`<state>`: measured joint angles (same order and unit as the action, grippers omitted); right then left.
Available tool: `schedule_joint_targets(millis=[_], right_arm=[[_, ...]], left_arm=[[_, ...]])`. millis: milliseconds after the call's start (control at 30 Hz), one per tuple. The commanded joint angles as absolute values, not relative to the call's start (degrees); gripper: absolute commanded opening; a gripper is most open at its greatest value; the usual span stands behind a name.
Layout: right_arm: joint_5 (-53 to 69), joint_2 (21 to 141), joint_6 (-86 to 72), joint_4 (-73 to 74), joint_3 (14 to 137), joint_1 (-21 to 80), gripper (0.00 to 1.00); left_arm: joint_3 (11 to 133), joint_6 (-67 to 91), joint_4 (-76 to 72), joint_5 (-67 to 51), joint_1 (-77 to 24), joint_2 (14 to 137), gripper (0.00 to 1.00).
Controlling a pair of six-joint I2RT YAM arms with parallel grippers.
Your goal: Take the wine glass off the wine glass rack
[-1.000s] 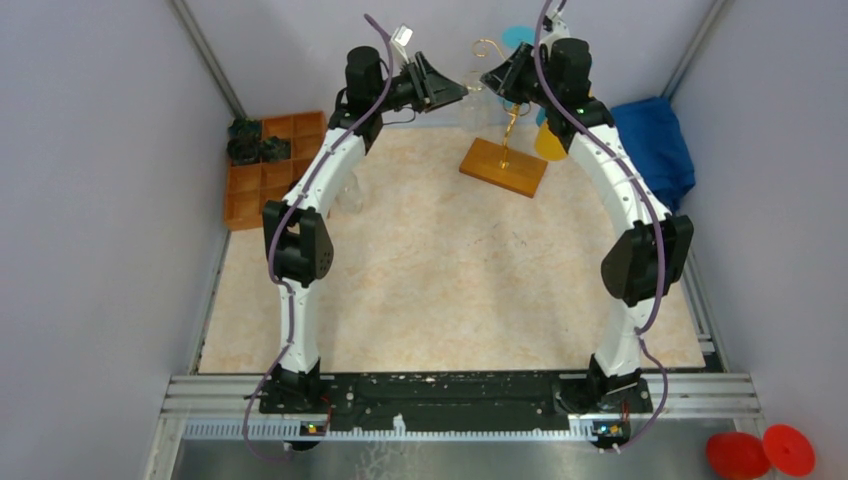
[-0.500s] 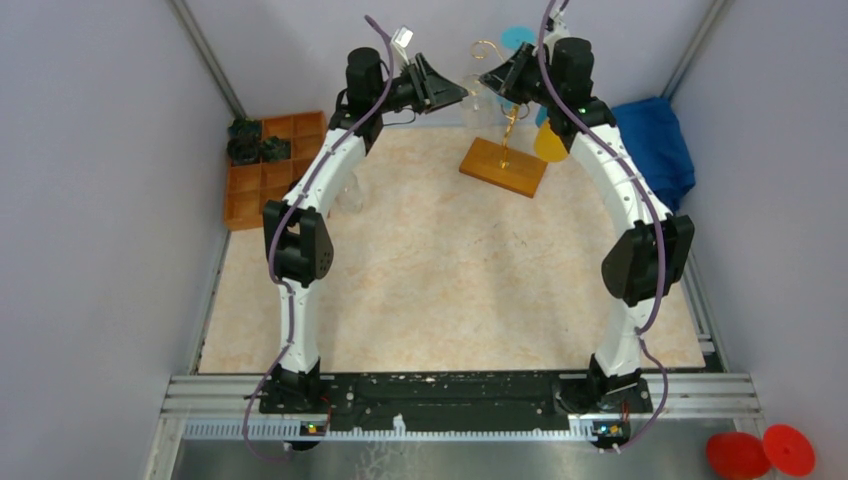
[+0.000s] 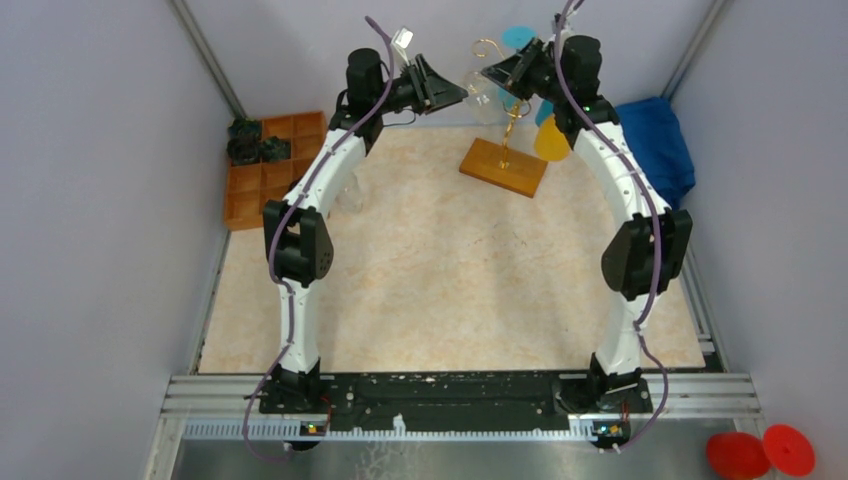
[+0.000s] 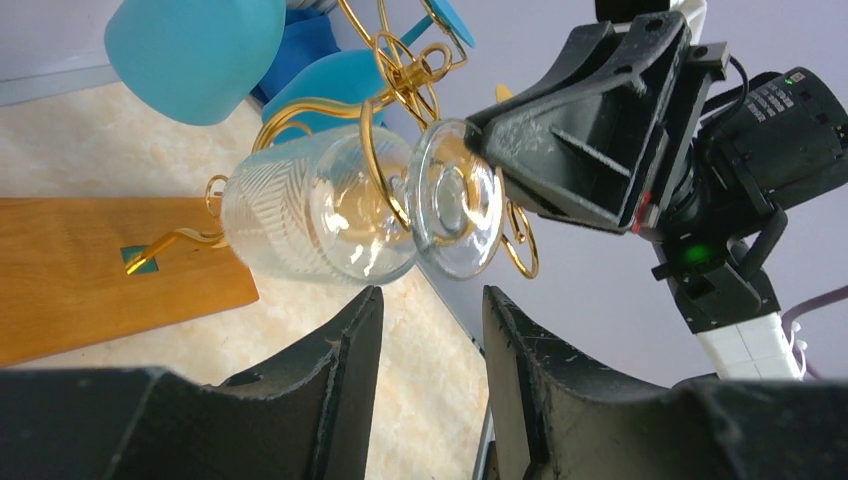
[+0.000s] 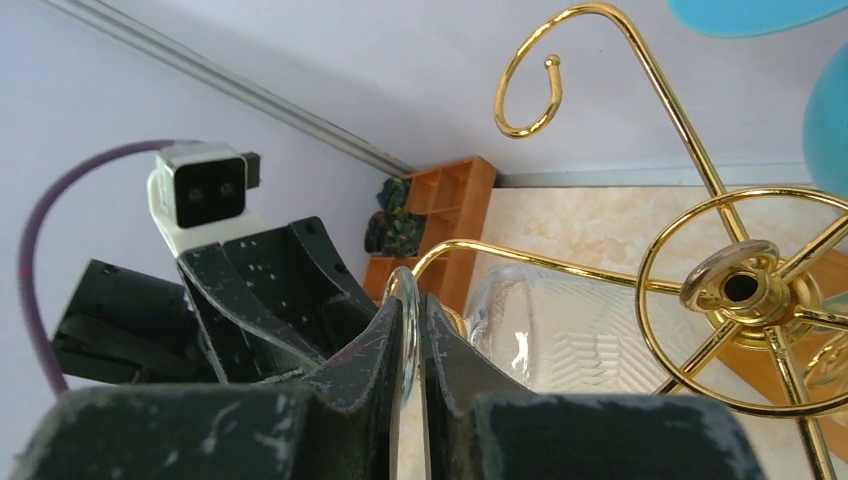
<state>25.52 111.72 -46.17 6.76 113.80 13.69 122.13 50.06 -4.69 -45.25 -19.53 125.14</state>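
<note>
While the wine glass (image 4: 320,205) hangs on its side from the rack (image 4: 100,260), its stem rests in one of the rack's gold wire arms. The bowl lies toward the rack's central post and the foot points outward.

Right gripper (image 5: 408,300): fingers closed almost together on the rim of the glass's foot, which shows edge-on between them, just outside the rack's arm.

Left gripper (image 4: 430,295): fingers about half apart and holding nothing. It sits just beside the hanging glass without touching it and faces the right gripper.

Teal cups (image 4: 195,50) show behind the rack. Seen from above, a blue cloth (image 3: 655,140) lies to the right of the rack, and an orange tray (image 3: 270,170) sits well to its left at the table (image 3: 450,280) edge.
</note>
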Motion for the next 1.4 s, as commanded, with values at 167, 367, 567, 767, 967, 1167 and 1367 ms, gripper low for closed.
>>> schedule_joint_targets(millis=[167, 367, 567, 767, 967, 1167, 1367], right_arm=[[30.9, 115.9, -56.6, 4.1, 116.8, 12.1, 0.0], [32.9, 116.0, -61.0, -0.4, 114.2, 11.6, 0.0], [33.3, 115.4, -63.6, -4.3, 112.2, 11.4, 0.0], [34.6, 116.8, -64.4, -3.0, 114.4, 11.1, 0.0], [34.0, 116.6, -57.9, 6.5, 117.4, 11.0, 0.0], [35.4, 118.5, -54.9, 12.2, 121.5, 11.0, 0.0], [36.2, 118.5, -54.3, 12.9, 121.5, 11.0, 0.0]], left_arm=[[121.3, 48.5, -5.3, -45.9, -19.7, 124.4, 0.47], [120.3, 48.3, -5.4, -45.8, -19.6, 123.6, 0.47], [120.2, 48.1, -5.4, -45.8, -19.7, 123.5, 0.47], [119.8, 48.4, -6.0, -45.5, -19.6, 123.8, 0.47], [121.4, 49.4, -6.7, -45.2, -19.5, 124.9, 0.47], [125.0, 51.2, -6.5, -44.2, -19.4, 127.0, 0.47], [131.2, 51.6, -4.4, -43.4, -19.3, 130.1, 0.48]])
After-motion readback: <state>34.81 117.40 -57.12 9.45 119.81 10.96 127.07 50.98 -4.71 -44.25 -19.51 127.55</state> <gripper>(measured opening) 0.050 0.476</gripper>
